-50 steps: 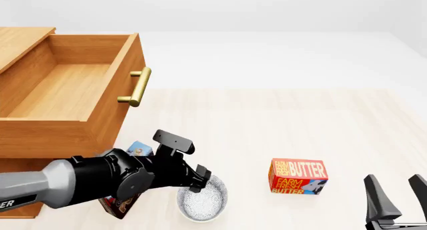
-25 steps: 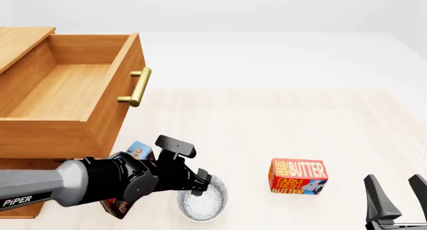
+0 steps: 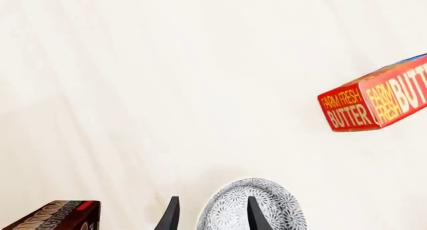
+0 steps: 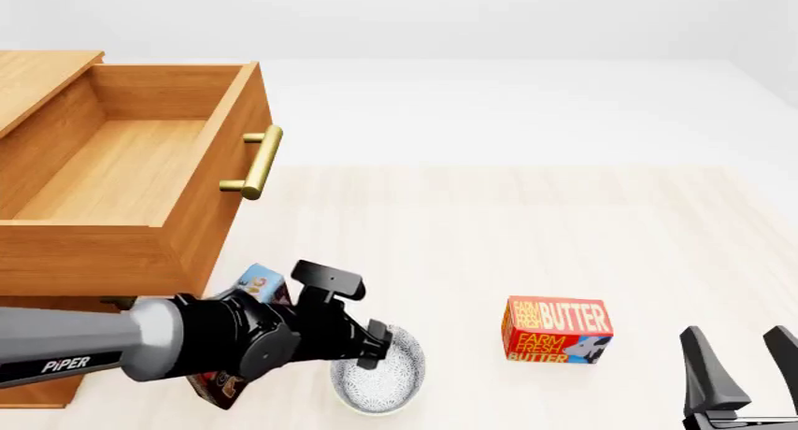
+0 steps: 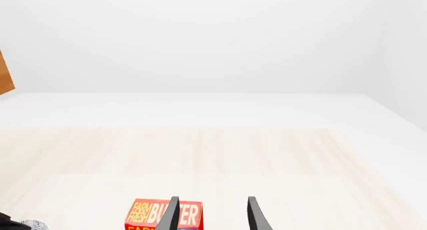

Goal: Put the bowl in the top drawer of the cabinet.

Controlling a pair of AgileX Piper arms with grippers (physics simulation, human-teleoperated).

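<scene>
Left claw straddling the bowl rim; top drawer pulled out.

Left claw [image 4: 370, 344] sits low at the far-left rim of the bowl [image 4: 380, 374], narrow-to-medium gap: in the wrist view one finger [image 3: 254, 217] is over the bowl's inside, the other just outside the rim, whether they pinch the rim I cannot tell. Bowl rests on the bench [image 4: 499, 234], directly under the claw. Dark box [image 3: 57, 217] lies just beside the claw on the cabinet side; butter box [image 4: 556, 329] stands well apart on the other side. Top drawer [image 4: 149, 182] of the cabinet [image 4: 37, 75] is above and behind the claw. Right claw [image 4: 735, 369] is parted, holding nothing, to the right of the butter box.
</scene>
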